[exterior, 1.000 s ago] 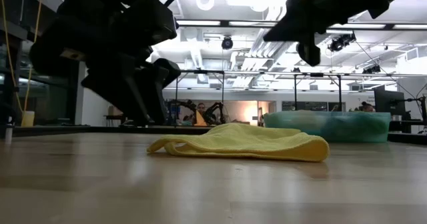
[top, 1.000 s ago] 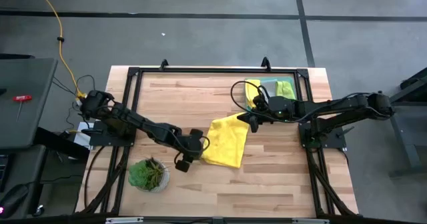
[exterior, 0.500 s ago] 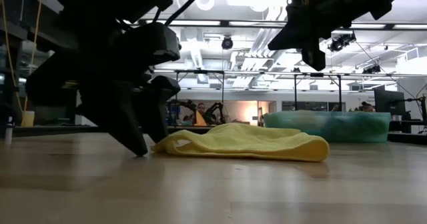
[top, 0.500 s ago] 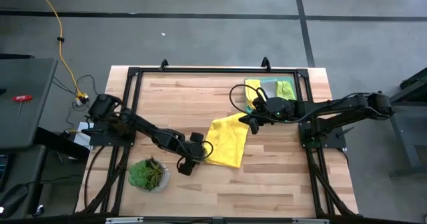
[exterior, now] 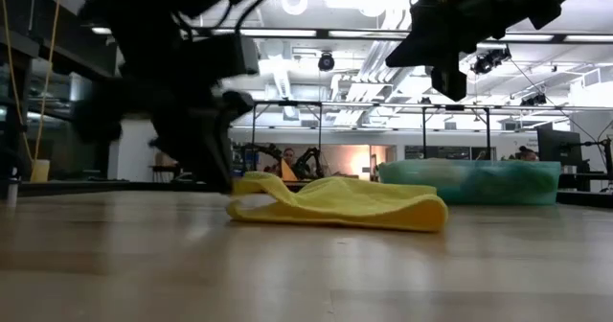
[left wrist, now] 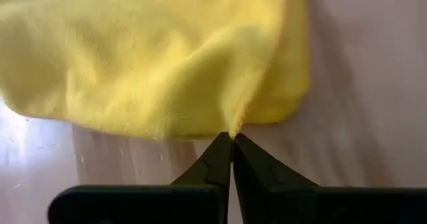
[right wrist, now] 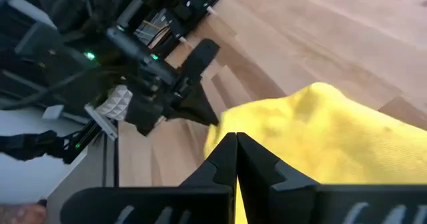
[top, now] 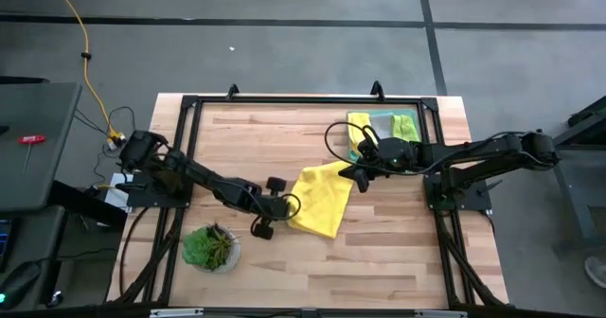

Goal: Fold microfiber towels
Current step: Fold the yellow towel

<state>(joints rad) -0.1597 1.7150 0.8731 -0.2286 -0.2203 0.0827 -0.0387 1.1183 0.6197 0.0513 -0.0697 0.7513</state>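
Note:
A bright yellow microfiber towel (top: 320, 200) lies rumpled on the wooden table, a little right of its middle. My left gripper (top: 286, 207) is shut on the towel's left edge. In the low view that end of the towel (exterior: 253, 182) stands raised while the rest (exterior: 383, 212) lies on the wood. My right gripper (top: 348, 174) hangs shut above the towel's far right corner, well clear of it in the low view (exterior: 447, 84). More towels, yellow and lime green, lie in a bin (top: 390, 127) at the far right. My left gripper pinches the towel's left edge (left wrist: 235, 122) between its two fingertips, close to a corner (left wrist: 297, 101). The fingers come slanting down from the table's left. The cloth is drawn up into a small peak at the pinch. One layer or several, I cannot tell.
A small leafy potted plant (top: 210, 247) stands near the front left, close to my left arm. The translucent bin (exterior: 469, 180) sits behind the towel at the far right. A black frame (top: 189, 105) runs round the table. Bare wood lies at the front and far left.
My left gripper has dropped onto the towel's left edge with its fingers open, shut on it and raised it a little. That end of the towel now stands off the wood and the cloth has drawn slightly together; its right part stays flat.

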